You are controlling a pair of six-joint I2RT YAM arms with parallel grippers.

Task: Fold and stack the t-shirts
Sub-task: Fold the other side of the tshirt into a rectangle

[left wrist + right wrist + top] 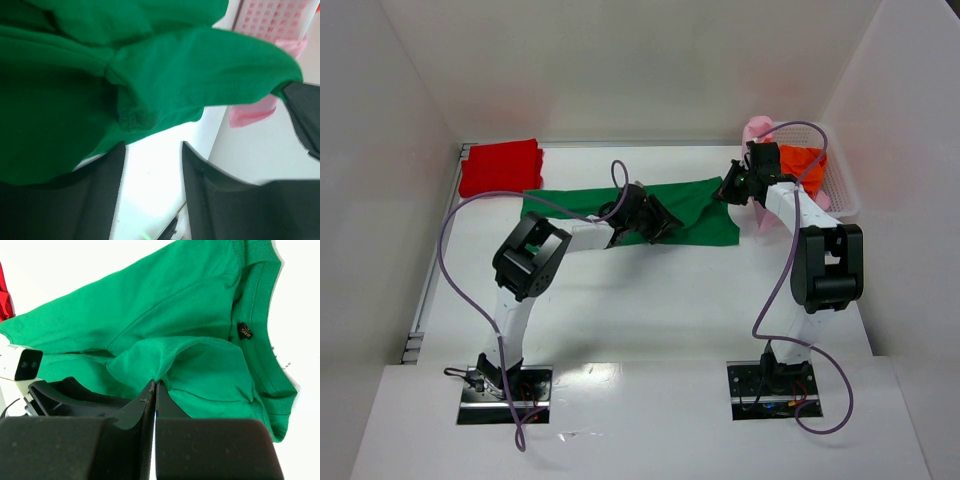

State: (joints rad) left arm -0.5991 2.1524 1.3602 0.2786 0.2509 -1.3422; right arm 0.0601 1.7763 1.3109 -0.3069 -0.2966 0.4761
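I count one red t-shirt [501,167] folded at the table [620,300] far-left corner. The green t-shirt [700,205] lies mid-table, apparently partly folded: right gripper [154,390] pinches its fold, left gripper [153,150] stands parted, empty. Orange t-shirt [800,160] and pink t-shirt [757,128] lie in the basket [845,195]

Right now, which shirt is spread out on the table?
The green shirt, lying open in the middle. The red shirt is folded at the far left; the orange shirt and pink shirt are at the basket.
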